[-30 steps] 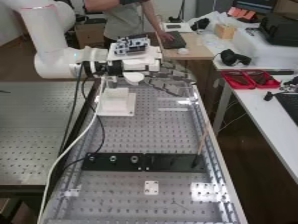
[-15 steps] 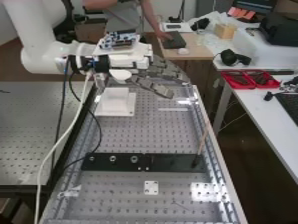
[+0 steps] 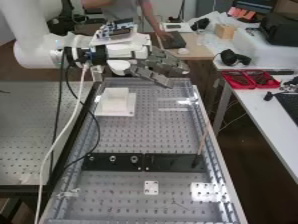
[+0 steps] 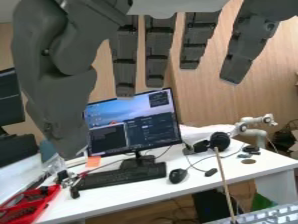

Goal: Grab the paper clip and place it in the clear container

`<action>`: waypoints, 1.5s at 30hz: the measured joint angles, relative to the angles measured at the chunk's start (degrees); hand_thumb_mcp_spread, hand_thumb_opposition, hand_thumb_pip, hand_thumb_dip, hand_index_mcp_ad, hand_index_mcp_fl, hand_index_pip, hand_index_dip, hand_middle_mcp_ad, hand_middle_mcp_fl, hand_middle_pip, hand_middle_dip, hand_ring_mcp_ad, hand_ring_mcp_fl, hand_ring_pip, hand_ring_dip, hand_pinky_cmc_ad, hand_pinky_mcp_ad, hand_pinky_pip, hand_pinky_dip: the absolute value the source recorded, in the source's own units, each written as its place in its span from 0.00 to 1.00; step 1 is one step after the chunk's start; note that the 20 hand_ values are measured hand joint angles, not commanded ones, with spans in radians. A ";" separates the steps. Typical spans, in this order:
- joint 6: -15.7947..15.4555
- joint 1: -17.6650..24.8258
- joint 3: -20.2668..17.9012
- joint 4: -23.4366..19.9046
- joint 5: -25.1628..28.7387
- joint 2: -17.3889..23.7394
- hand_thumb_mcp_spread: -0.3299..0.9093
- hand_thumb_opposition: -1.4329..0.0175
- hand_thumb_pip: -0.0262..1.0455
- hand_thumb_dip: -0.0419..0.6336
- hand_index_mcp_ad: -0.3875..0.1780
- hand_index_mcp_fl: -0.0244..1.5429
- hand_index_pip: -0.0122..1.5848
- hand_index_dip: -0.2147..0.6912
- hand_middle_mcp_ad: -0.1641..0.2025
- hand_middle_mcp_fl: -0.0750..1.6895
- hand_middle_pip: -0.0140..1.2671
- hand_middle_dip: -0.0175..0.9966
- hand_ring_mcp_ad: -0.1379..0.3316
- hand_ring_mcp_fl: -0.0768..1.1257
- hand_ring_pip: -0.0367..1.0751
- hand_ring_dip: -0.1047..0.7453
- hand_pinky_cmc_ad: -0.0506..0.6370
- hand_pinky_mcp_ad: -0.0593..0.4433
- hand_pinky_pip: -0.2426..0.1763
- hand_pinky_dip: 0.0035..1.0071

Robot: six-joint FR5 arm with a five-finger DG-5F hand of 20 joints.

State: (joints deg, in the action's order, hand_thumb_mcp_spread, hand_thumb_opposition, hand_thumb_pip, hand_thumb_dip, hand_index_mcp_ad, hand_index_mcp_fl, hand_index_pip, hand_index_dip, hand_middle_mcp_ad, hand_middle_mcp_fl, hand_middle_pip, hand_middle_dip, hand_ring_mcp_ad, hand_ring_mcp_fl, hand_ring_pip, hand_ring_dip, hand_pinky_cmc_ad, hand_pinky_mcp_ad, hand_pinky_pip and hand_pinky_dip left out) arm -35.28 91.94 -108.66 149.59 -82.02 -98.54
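In the high view the hand is over the bench's far end, above and to the right of a white block. Its fingers are fairly straight and hold nothing visible. In the wrist view the hand hangs with straight, spread fingers and its thumb apart from them. Faint see-through edges on the bench's far right may belong to the clear container; I cannot tell its outline. A thin, faint line lies near the bench's near end, and whether it is the paper clip I cannot tell.
A black plate with round fittings crosses the perforated bench. From its right end a thin stick rises. Cables hang from the arm down the bench's left side. Red trays are on the white table at right.
The hand and arm have shifted left and slightly up in the high view, away from the bench's far right. The hanging cables swung left with them. The things on the bench stayed put.
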 joint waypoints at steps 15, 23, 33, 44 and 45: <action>-0.15 -0.25 0.47 3.11 -0.67 1.49 0.57 0.45 0.43 0.41 0.55 0.34 0.05 0.46 0.48 0.21 0.11 0.22 0.53 0.13 0.14 0.25 0.65 0.77 0.58 0.32; 0.54 -0.28 0.24 4.12 -1.85 1.51 0.56 0.45 0.43 0.40 0.55 0.34 0.05 0.46 0.48 0.21 0.10 0.22 0.54 0.13 0.14 0.25 0.65 0.77 0.58 0.33; 0.21 -0.56 -0.44 4.12 -3.25 2.27 0.56 0.45 0.43 0.39 0.55 0.33 0.05 0.47 0.48 0.21 0.10 0.22 0.54 0.13 0.14 0.25 0.65 0.77 0.58 0.35; 0.15 -0.79 -0.65 4.07 -4.15 2.68 0.56 0.45 0.42 0.39 0.55 0.33 0.05 0.48 0.48 0.21 0.10 0.22 0.55 0.13 0.14 0.25 0.65 0.77 0.58 0.35; 0.18 -0.79 -0.63 4.11 -4.22 2.68 0.56 0.45 0.42 0.39 0.55 0.33 0.05 0.48 0.48 0.21 0.10 0.22 0.55 0.13 0.14 0.25 0.65 0.77 0.58 0.35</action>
State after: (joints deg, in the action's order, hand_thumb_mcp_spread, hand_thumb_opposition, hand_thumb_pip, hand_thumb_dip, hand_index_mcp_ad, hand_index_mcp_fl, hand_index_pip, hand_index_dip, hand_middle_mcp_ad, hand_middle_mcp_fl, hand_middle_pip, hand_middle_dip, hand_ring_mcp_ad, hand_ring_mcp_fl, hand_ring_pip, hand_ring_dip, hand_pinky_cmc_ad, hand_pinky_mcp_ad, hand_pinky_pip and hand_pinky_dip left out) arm -35.10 91.15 -109.29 153.70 -86.24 -95.86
